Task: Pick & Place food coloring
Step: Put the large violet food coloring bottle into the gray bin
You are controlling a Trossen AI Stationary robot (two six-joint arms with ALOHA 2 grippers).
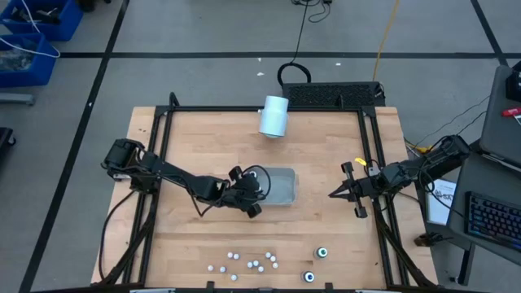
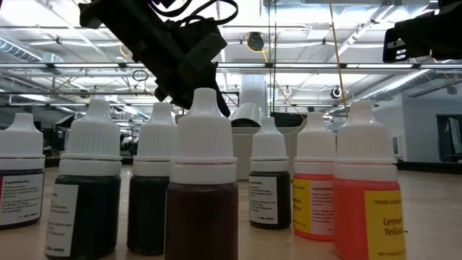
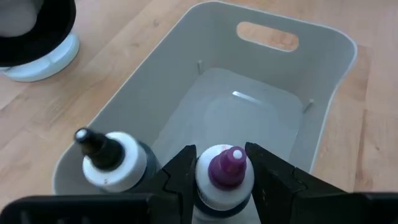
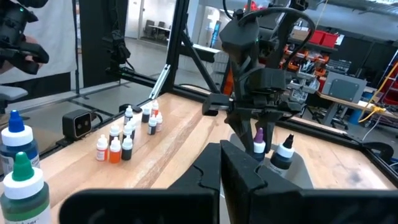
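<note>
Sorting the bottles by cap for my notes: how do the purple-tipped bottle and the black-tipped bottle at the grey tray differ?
The purple-tipped bottle sits between the left gripper fingers; the black-tipped bottle stands free beside it. Both tips are tapered and alike in shape, the black one tilted. Both have white collars and sit at the grey plastic tray's near end.

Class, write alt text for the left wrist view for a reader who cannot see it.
The left gripper holds a purple-tipped bottle upright over the near end of a grey tray. A black-tipped bottle stands beside it in the tray, and a white cylinder lies on the wooden table nearby.
</note>
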